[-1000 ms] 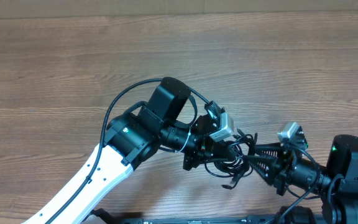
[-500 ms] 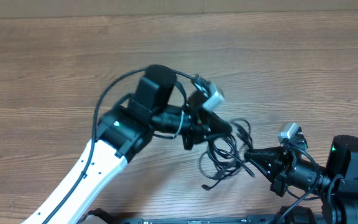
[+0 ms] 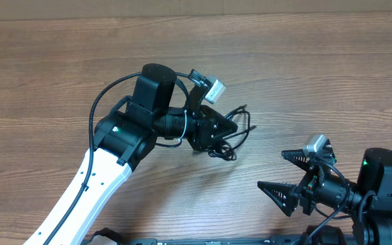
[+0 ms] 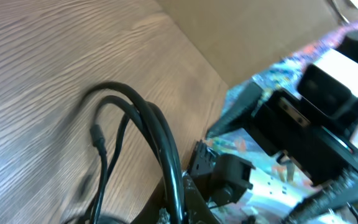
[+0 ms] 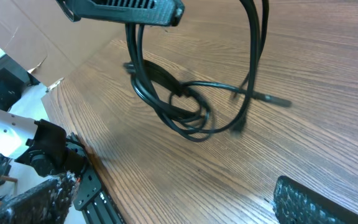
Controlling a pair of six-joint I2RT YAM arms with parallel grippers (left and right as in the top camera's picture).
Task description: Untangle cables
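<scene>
The cables [image 3: 231,134] are one tangled bundle of thin black loops. It hangs from my left gripper [image 3: 218,129], which is shut on it near the table's middle. From the left wrist view a thick black loop [image 4: 146,121] runs down into the jaws at the bottom edge, with a small plug [image 4: 97,134] dangling beside it. The right wrist view shows the bundle [image 5: 180,106] hanging in the air below the left gripper's fingers [image 5: 129,9]. My right gripper [image 3: 272,170] stands wide open to the lower right, apart from the cables, with bare table between its fingers [image 5: 312,202].
Wooden table [image 3: 305,75] all around. A cardboard wall [image 4: 247,37] stands along the far edge. The right arm's base [image 3: 383,180] sits at the lower right corner, and a black rail [image 5: 95,190] runs along the table's near edge.
The right gripper has let go of the cables and opened wide. The left gripper has pulled the bundle up and to the left, away from the right gripper.
</scene>
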